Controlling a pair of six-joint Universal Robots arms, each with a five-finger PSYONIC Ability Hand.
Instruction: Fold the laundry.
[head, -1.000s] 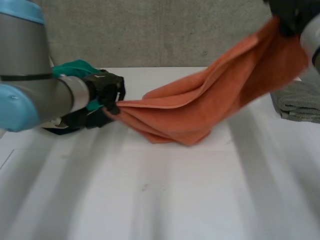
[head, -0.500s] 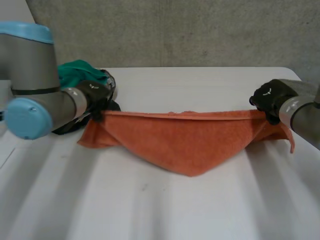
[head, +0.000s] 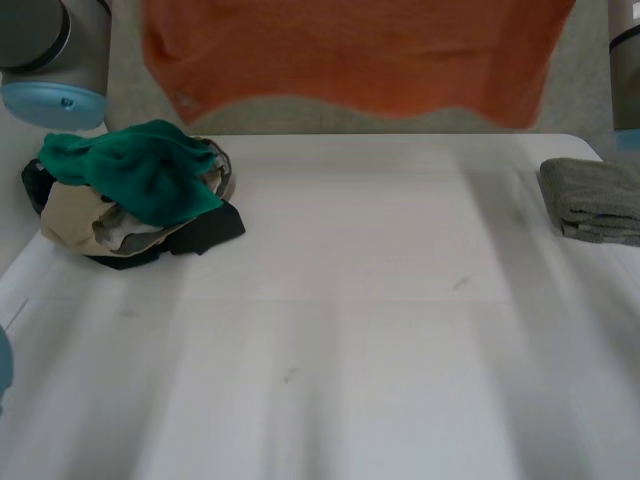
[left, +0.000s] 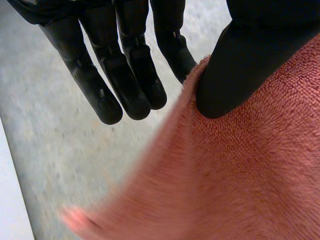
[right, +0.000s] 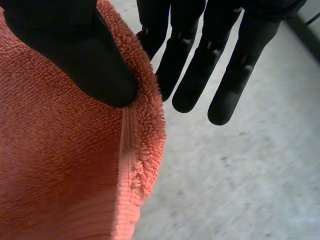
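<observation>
Pinching corners of nubby orange towel (head: 350, 50), left hand (left: 250, 55), right hand (right: 70, 50)

You'll find the orange towel (head: 350, 60) is terry cloth — a thick looped pile, fuzzy along its edge, with a flatter woven band beside the hem in the right wrist view. The fingers (left: 102, 85) of the left hand (left: 245, 60) and of the right hand (right: 75, 50) look like smooth, matt black plastic. Your desk (head: 350, 330) is smooth, matt white. The green cloth (head: 135, 170) looks soft, the grey towel (head: 595, 200) nubbly — the wall (head: 300, 120) is rough, like concrete
</observation>
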